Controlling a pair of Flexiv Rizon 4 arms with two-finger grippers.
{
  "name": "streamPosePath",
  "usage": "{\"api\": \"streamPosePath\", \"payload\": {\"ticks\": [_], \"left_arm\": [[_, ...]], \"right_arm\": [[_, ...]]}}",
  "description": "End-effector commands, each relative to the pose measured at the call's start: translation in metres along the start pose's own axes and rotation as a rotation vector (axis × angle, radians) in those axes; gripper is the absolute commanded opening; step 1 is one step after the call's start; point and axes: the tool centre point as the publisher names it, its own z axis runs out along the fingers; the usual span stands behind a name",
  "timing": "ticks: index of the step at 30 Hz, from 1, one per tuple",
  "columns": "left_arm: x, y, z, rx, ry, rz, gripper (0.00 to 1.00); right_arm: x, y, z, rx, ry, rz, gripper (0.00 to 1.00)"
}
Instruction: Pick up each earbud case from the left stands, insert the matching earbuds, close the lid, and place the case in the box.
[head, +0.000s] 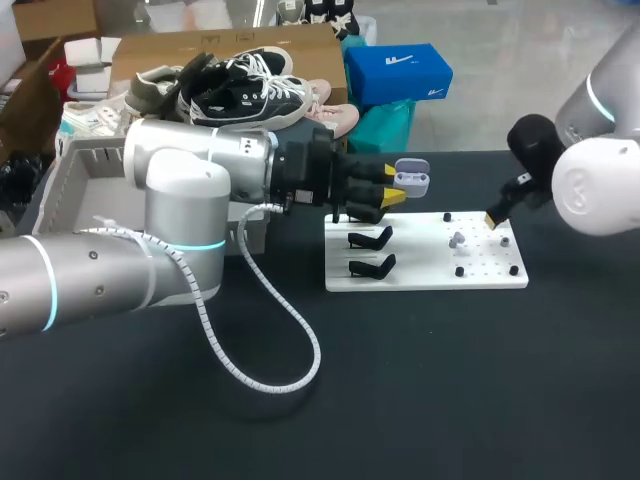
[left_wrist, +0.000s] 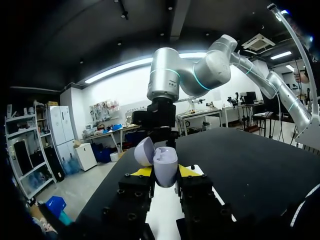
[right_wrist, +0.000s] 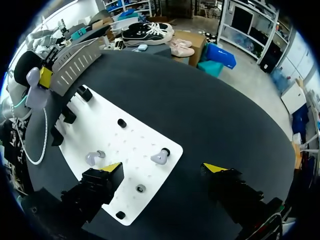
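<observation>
While a small lavender plastic earbud case (left_wrist: 162, 162), lid hinged open, is pinched between the yellow tips of the left tool (left_wrist: 164, 171) above the black table (head: 420, 380), the right tool (right_wrist: 163, 167) is held spread wide over two pale lavender earbuds (right_wrist: 160, 157) on a white pegged board (right_wrist: 135, 142). For a clean pick, the fingers should be centred on one earbud, lowered straight and closed gently, with the case held level.

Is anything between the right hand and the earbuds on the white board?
Nothing visible. The open right hand hangs over the white board; both earbuds lie bare on it, just ahead of it. One earbud lies against a black peg; the other is clear of the black pegs.
</observation>
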Motion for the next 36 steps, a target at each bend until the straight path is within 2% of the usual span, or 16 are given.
{"api": "streamPosePath", "payload": {"ticks": [1, 7, 9, 13, 15, 18, 19, 20, 22, 29, 36], "left_arm": [[0.0007, 0.0003, -0.0002, 0.0, -0.003, 0.002, 0.0], [0.0007, 0.0003, -0.0002, 0.0, -0.003, 0.002, 0.0], [0.0007, 0.0003, -0.0002, 0.0, -0.003, 0.002, 0.0], [0.0007, 0.0003, -0.0002, 0.0, -0.003, 0.002, 0.0], [0.0007, 0.0003, -0.0002, 0.0, -0.003, 0.002, 0.0], [0.0007, 0.0003, -0.0002, 0.0, -0.003, 0.002, 0.0], [0.0007, 0.0003, -0.0002, 0.0, -0.003, 0.002, 0.0], [0.0007, 0.0003, -0.0002, 0.0, -0.003, 0.002, 0.0], [0.0007, 0.0003, -0.0002, 0.0, -0.003, 0.002, 0.0], [0.0007, 0.0003, -0.0002, 0.0, -0.003, 0.002, 0.0], [0.0007, 0.0003, -0.0002, 0.0, -0.003, 0.002, 0.0]], "right_arm": [[-0.0028, 0.0065, 0.002, 0.064, 0.013, 0.004, 1.0], [-0.0069, 0.0057, 0.0001, 0.083, 0.002, 0.011, 1.0], [-0.0081, 0.0043, -0.0012, 0.093, -0.006, 0.025, 0.88], [-0.0085, 0.0015, -0.0039, 0.098, -0.027, 0.073, 0.76], [-0.0081, 0.0013, -0.0044, 0.095, -0.032, 0.087, 0.78], [-0.0086, 0.0035, -0.0037, 0.1, -0.025, 0.086, 0.71], [-0.0088, 0.0044, -0.0032, 0.102, -0.021, 0.084, 0.64], [-0.009, 0.0051, -0.0029, 0.104, -0.017, 0.082, 0.6], [-0.0088, 0.0061, -0.0027, 0.102, -0.019, 0.085, 0.65], [-0.0081, 0.0076, 0.001, 0.102, -0.029, 0.115, 0.48], [-0.0112, 0.0085, 0.0026, 0.118, -0.026, 0.123, 0.46]]}}
